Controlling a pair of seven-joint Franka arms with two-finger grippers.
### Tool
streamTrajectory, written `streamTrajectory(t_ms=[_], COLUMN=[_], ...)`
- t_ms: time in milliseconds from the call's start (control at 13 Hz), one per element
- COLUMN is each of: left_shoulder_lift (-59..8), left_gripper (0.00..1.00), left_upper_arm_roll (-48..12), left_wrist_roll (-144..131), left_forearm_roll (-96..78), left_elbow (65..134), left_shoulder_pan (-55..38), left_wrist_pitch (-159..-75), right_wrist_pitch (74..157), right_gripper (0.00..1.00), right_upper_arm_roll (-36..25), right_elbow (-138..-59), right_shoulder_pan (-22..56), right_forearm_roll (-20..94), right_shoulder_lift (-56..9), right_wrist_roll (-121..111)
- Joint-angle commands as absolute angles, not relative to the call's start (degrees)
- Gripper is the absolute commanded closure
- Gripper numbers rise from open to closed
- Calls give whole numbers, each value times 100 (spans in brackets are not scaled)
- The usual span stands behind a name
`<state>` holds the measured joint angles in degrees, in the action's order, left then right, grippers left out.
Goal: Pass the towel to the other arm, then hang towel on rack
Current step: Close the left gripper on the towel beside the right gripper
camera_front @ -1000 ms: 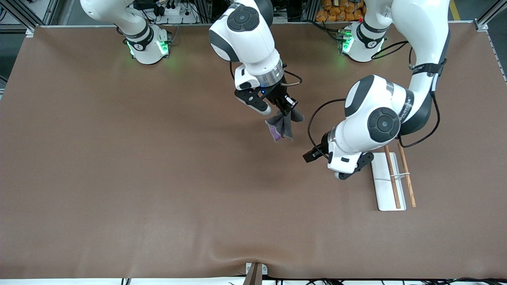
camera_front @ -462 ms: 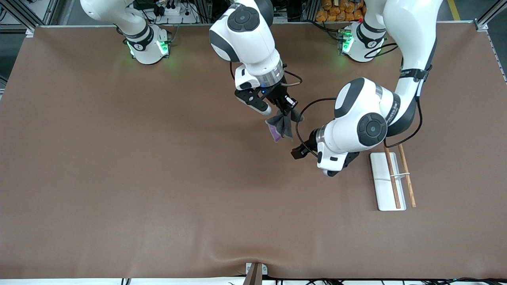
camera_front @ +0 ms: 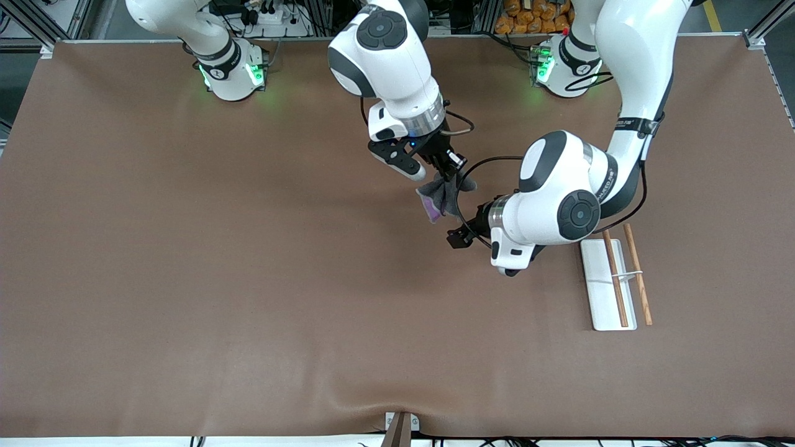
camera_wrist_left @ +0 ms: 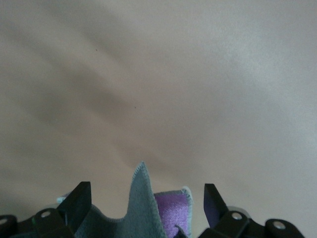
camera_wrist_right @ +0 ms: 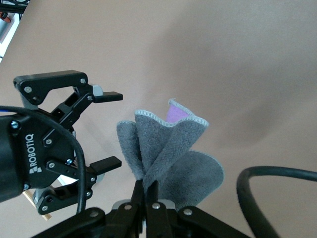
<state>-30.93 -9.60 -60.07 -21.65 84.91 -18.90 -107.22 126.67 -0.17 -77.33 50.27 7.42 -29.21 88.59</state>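
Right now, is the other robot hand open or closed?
Open. The left gripper has its two fingers spread wide beside the hanging towel, not touching it. The right gripper is pinching the towel shut.

Two glossy white arms with dark grey joint caps, green lights at their bases, black cables looping. Black left gripper (camera_wrist_right: pixel 106 129) shows silver screws, white "ROBOTIQ" lettering.

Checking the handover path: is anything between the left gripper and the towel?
Nothing. The left wrist view shows the towel already between the open left gripper fingers; the right gripper holds it above the table.
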Motion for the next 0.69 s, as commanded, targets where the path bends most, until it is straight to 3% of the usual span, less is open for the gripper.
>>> streamTrajectory(t_ms=[0,231,615], left_shoulder_lift=[-3111,-3103,-3120], left_gripper=[0,14,21], left_upper_arm_roll=[-949,-940,-940], left_wrist_roll=[-6144,-6143,-6161], left_forearm_roll=[-2451,-2487,-2487], left_elbow=[8420,8420,8455], left_shoulder_pan=[-1925,-1925,-1934], left_wrist_pitch=[-10714,-10705,-10661], right_wrist_pitch=[12630,12630,12621], right_gripper=[100,100,100], right_upper_arm_roll=[-88,-88,-88], right_elbow=[-7559,-7559,-7559], right_shoulder_pan=[5106,5106,5106], right_forearm_roll=[756,756,756], right_shoulder_lift=[-3015,-3015,-3015], right_wrist_roll=[8956,8947,8947])
